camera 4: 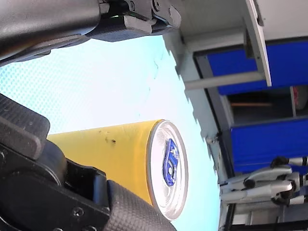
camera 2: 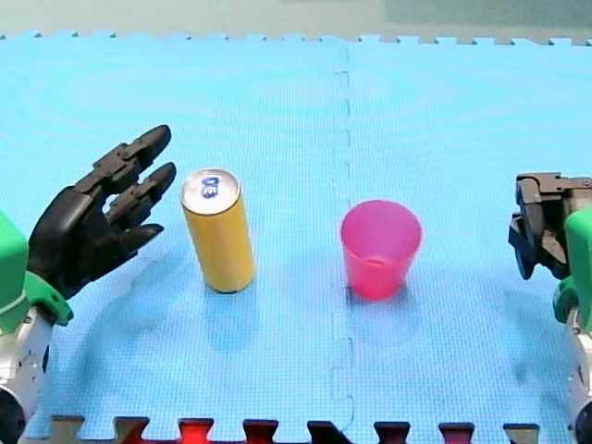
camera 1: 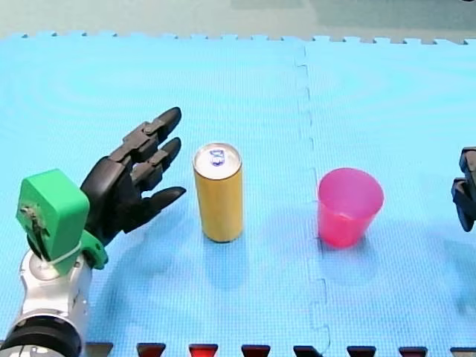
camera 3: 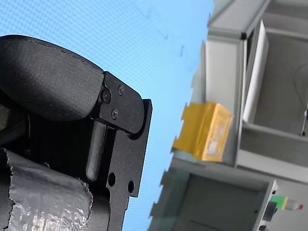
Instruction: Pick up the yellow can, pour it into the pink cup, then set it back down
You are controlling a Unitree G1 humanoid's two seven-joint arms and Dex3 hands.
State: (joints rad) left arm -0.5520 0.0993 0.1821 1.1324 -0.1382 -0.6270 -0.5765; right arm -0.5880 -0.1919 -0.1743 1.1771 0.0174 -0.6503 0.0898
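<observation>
Listing the items as they stand, each placed from the can.

Item 1 — can (camera 1: 218,192): yellow with a silver top bearing a blue mark. It stands upright on the blue foam mat (camera 1: 245,89), left of the mat's seam (camera 1: 303,97). Neither robot hand touches it. The second wrist view has its side and top close up (camera 4: 120,154), near dark finger parts.

Item 2 — cup (camera 1: 348,207): pink, upright, mouth up. It stands to the can's right, well apart, on the far side of the seam. Its inside looks empty, as far as can be made out.

Item 3 — left robot hand (camera 1: 137,178): just left of the can, level with its upper part. It is released and holds nothing, and a strip of mat shows between it and the can.

Item 4 — right robot hand (camera 2: 546,225): far to the can's right, beyond the cup. Nothing shows in it. Whether it is clenched or released cannot be told.

Progress, as a judgement: no step is done. The can is not yet grasped or lifted, and nothing looks to have gone into the cup. The whole run is left: close the left robot hand round the can, raise it, carry it right to the cup, tip it over the mouth, then stand it back on the mat.
</observation>
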